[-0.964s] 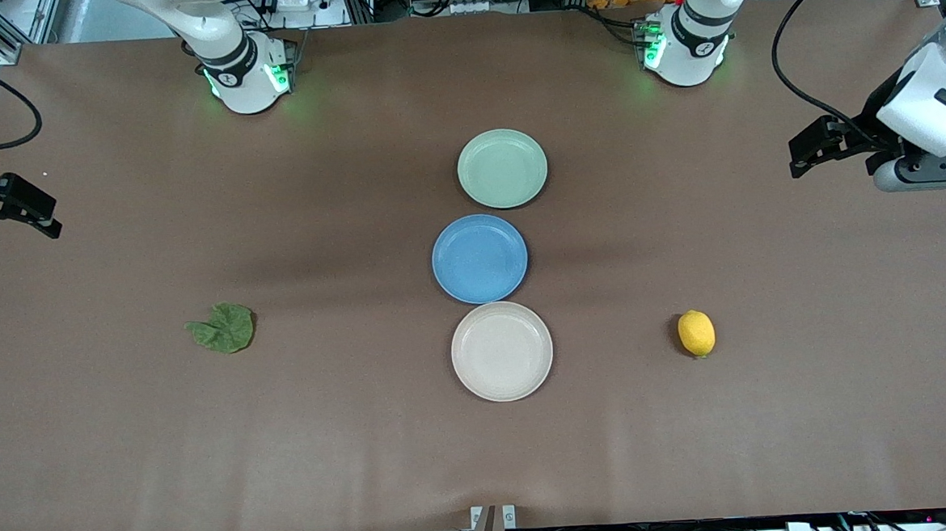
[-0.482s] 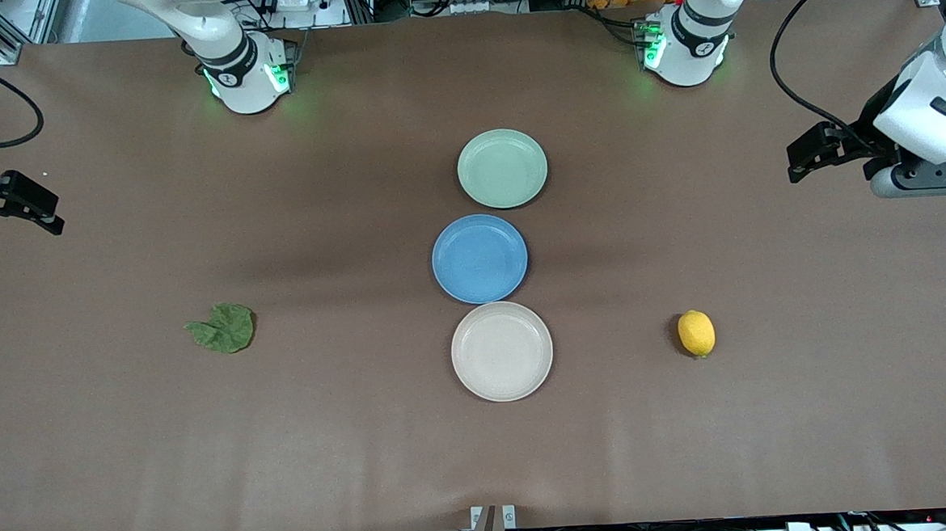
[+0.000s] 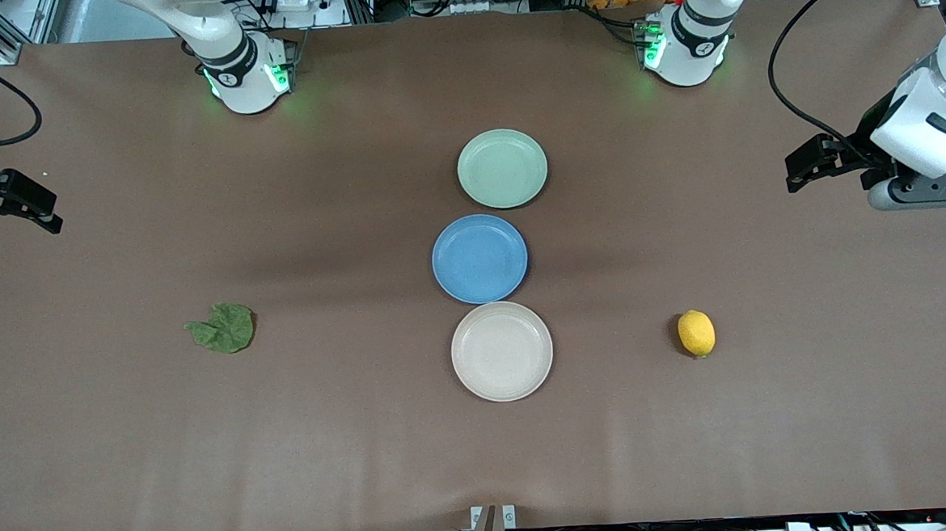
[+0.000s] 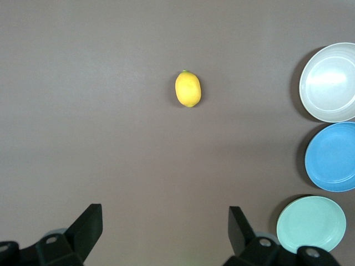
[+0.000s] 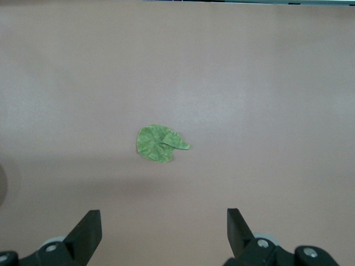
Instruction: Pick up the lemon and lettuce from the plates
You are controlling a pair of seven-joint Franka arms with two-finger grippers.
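Brown tabletop (image 3: 369, 449) carries three bare plates (image 3: 502, 350) in a row, with the lettuce (image 3: 223, 328) lying toward the right arm's end below the wide-open right gripper (image 5: 163, 233), and the lemon (image 3: 696, 333) toward the left arm's end, seemingly lengthwise ahead of the left gripper's (image 4: 165, 233) spread, empty fingers (image 4: 89, 224).

The right gripper (image 5: 163, 230) is hanging over the brown table (image 5: 266, 83) with its two black fingers (image 5: 89, 230) standing wide apart and nothing between them. The lettuce (image 5: 158, 144) is lying flat on the table, alone, well apart from the fingers. It is showing as a round, crinkled green leaf, and its short stem is sticking out from one side. A soft shadow is lying across the table just beside the lettuce.
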